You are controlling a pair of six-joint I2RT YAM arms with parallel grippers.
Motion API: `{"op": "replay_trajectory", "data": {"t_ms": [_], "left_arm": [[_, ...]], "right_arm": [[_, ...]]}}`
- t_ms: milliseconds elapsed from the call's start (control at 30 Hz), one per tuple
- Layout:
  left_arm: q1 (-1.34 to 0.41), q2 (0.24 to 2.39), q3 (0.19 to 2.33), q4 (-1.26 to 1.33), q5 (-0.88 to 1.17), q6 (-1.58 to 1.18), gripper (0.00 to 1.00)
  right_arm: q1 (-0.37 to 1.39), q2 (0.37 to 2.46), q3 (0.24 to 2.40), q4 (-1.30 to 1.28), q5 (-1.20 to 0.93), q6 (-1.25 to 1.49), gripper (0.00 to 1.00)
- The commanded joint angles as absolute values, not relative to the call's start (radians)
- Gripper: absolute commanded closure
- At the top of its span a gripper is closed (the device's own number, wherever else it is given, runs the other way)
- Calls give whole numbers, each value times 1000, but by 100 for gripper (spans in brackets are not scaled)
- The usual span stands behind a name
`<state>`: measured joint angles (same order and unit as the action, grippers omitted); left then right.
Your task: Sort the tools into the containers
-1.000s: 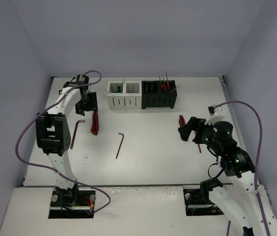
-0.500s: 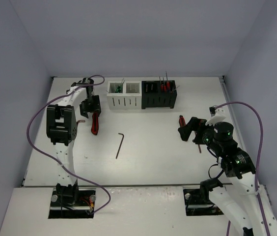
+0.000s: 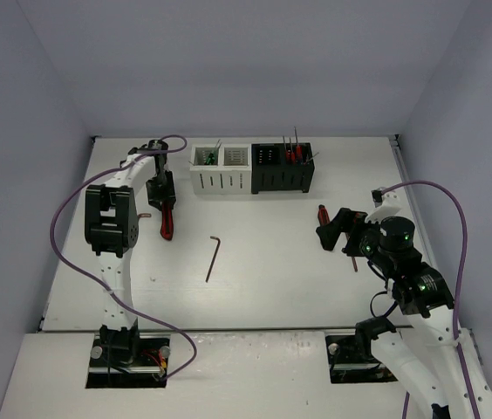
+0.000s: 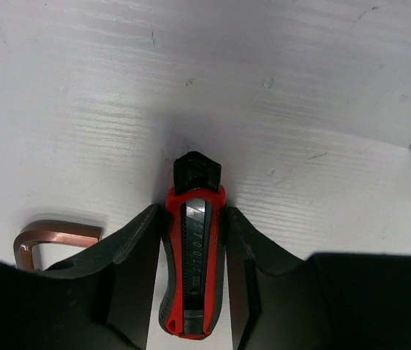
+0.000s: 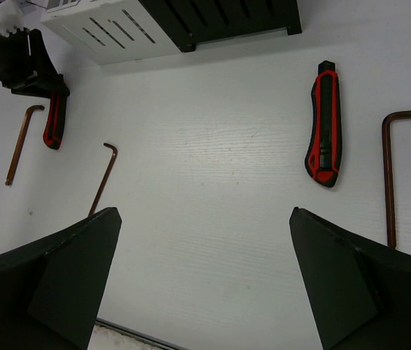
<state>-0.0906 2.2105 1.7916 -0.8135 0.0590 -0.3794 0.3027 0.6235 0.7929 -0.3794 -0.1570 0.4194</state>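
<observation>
The left arm has swung in from the table edge and its left gripper (image 4: 194,213) has dropped onto the red-and-black utility knife (image 4: 193,270), which lies flat on the white table (image 3: 272,262) just left of the white slotted box (image 3: 221,179). From where I stand, the fingers hug both sides of the handle close to its black nose. They already pinch it.

The right gripper (image 5: 204,211) hangs with its fingers spread wide and nothing between them, near a second red-and-black knife (image 5: 324,124) and a coppery L-shaped hex key (image 5: 389,175). The black slotted box (image 3: 283,177) already carries red-handled screwdrivers.

My worry is the hold. It sits at one end of the knife, so most of the body lies beyond the fingers, and on lifting it could pivot, droop or slide out of the smooth sides. A bent copper hex key (image 4: 49,235) lies just beside the left finger and could get dragged along. A drooping knife could also catch a box rim.
</observation>
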Motion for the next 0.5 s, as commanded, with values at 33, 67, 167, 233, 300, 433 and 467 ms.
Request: {"op": "replay_trajectory", "data": {"t_ms": [33,67,167,233,300,433,467], "left_arm": [[-81,2063,1807,-821,42,-374,100],[-78,2020,1808,-821,38,-372,100],[-74,1903,1837,-818,13,-348,100],[-74,1866,1857,-817,9,-332,100],[-75,1781,1912,-812,9,-313,100],[-83,1706,2016,-782,-6,-290,100],[-91,1687,2028,-751,9,-286,100]], "right_arm": [[310,637,800,-337,-155,414,0],[310,638,801,-337,-153,413,0],[310,639,801,-337,-152,409,0],[310,640,803,-337,-152,406,0],[310,640,804,-337,-152,401,0],[310,639,802,-337,-153,392,0],[310,638,802,-337,-153,390,0]]}}
